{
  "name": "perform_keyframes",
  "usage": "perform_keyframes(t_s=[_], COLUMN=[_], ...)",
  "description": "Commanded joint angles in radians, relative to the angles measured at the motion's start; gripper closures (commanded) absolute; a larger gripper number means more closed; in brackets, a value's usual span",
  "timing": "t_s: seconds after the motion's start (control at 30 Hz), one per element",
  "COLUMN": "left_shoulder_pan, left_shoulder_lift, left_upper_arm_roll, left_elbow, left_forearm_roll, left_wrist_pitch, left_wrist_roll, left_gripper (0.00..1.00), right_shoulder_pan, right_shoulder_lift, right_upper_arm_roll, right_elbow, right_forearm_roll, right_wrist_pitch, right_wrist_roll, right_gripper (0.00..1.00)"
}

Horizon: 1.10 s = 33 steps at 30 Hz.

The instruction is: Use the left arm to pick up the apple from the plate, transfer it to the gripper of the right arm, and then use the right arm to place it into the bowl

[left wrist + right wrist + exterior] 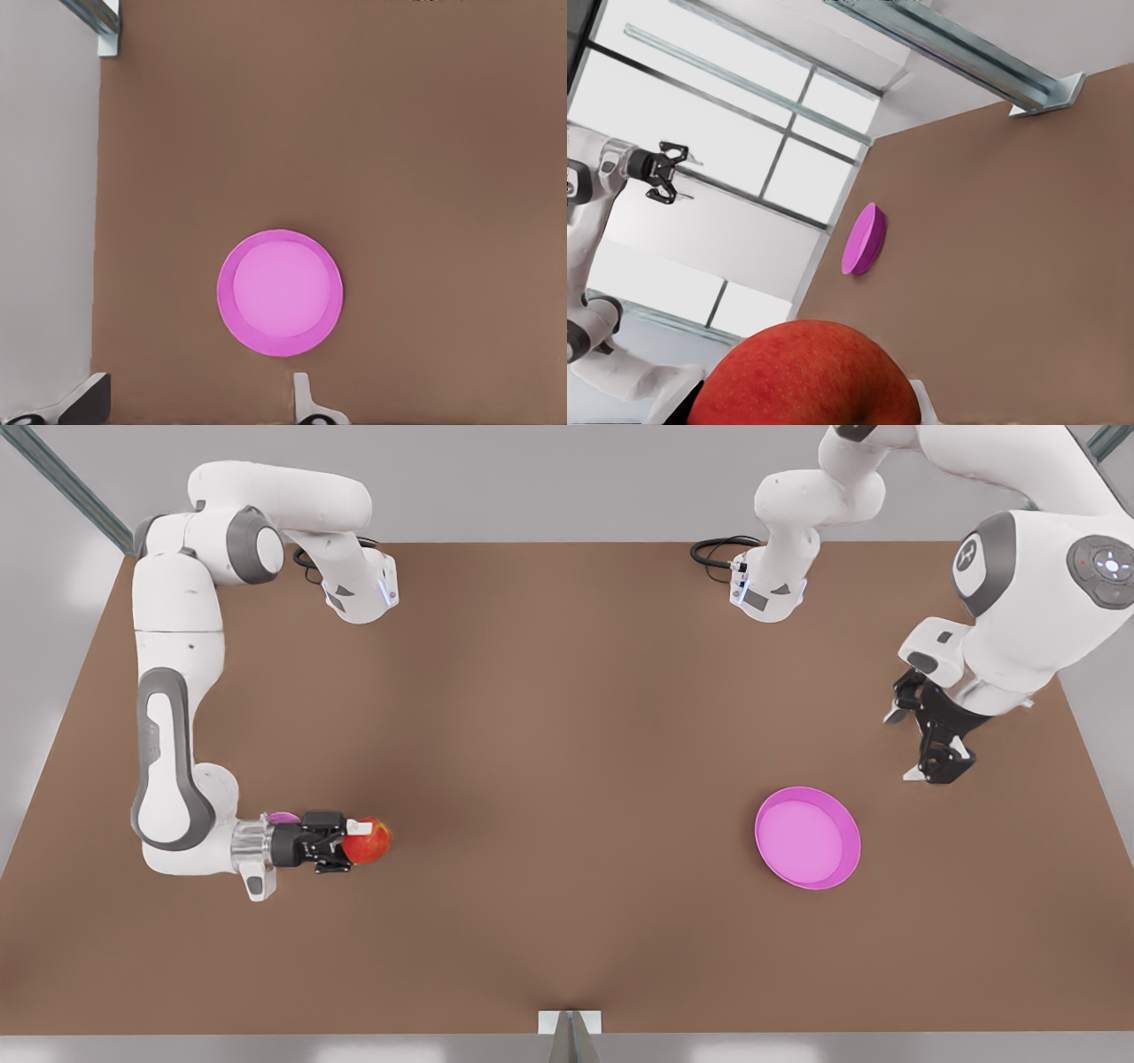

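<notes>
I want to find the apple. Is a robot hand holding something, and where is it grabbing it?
Yes. The right gripper holds the apple by its sides, at the end nearest the wrist. The left gripper is open, holding nothing, above the table near the plate.

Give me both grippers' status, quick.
Right gripper: shut on the apple.
Left gripper: open, holding nothing, above the plate.

Right gripper (pixel 353 846) at the front view's left, held level at the end of a bent arm with a silver wrist ring, fingers clamped on the apple (pixel 372 841). Left gripper (pixel 904 746) at the front view's right, raised and pointing down, fingers spread apart, holding nothing, arm waiting.
</notes>
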Motion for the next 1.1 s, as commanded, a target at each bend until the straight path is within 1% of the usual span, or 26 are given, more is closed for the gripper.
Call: perform_keyframes(t_s=[0.0,0.03,0.07,0.1,0.13,0.23,0.37,0.43,0.47,0.6,0.67,0.7,0.8,0.93,1.07], left_shoulder_pan=[-0.07,-0.041,-0.041,-0.041,-0.042,-0.044,-0.044,-0.045,-0.047,-0.047,-0.047,-0.047,-0.047,-0.047,-0.045], left_shoulder_lift=[-0.056,-0.045,0.041,0.061,0.062,0.064,0.062,0.062,0.062,0.062,0.062,0.062,0.062,0.062,0.062], left_upper_arm_roll=[0.078,0.075,0.076,0.076,0.076,0.076,0.076,0.076,0.076,0.076,0.076,0.076,0.076,0.076,0.076], left_elbow=[-0.073,-0.044,0.077,0.08,0.08,0.08,0.08,0.08,0.08,0.08,0.08,0.08,0.08,0.08,0.08], left_forearm_roll=[-0.024,-0.022,-0.016,-0.007,-0.007,-0.007,-0.007,0.001,0.001,-0.001,-0.001,-0.002,-0.001,-0.002,-0.004], left_wrist_pitch=[-0.005,-0.021,-0.109,-0.109,-0.11,-0.13,-0.137,-0.137,-0.137,-0.137,-0.137,-0.137,-0.137,-0.137,-0.137], left_wrist_roll=[-1.361,-1.361,-1.361,-1.361,-1.361,-1.361,-1.363,-1.363,-1.363,-1.363,-1.363,-1.363,-1.363,-1.363,-1.363], left_gripper=[0.0,0.0,0.0,0.0,0.0,0.0,0.0,0.0,0.0,0.0,0.0,0.0,0.0,0.0,0.0], right_shoulder_pan=[-0.001,-0.002,-0.027,-0.038,-0.039,-0.039,-0.062,-0.075,-0.075,-0.073,-0.071,-0.071,-0.068,-0.07,-0.068], right_shoulder_lift=[0.024,0.024,0.035,0.057,0.069,0.075,0.078,0.09,0.09,0.11,0.112,0.13,0.13,0.13,0.132], right_upper_arm_roll=[-0.037,-0.054,-0.055,-0.061,-0.087,-0.142,-0.149,-0.15,-0.179,-0.224,-0.227,-0.225,-0.225,-0.227,-0.227], right_elbow=[0.05,0.06,0.073,0.115,0.137,0.165,0.189,0.231,0.257,0.316,0.335,0.333,0.332,0.33,0.326], right_forearm_roll=[-0.028,-0.033,-0.034,-0.054,-0.056,-0.071,-0.134,-0.18,-0.198,-0.27,-0.346,-0.35,-0.413,-0.476,-0.517], right_wrist_pitch=[-0.25,-0.271,-0.294,-0.32,-0.346,-0.377,-0.379,-0.376,-0.374,-0.34,-0.313,-0.293,-0.257,-0.164,-0.141], right_wrist_roll=[0.059,0.068,0.068,0.07,0.07,0.067,0.056,0.044,0.045,-0.001,-0.056,-0.09,-0.094,-0.11,-0.113], right_gripper=[0.21,0.21,0.21,0.21,0.21,0.21,0.21,0.21,0.21,0.21,0.21,0.21,0.21,0.21,0.21])
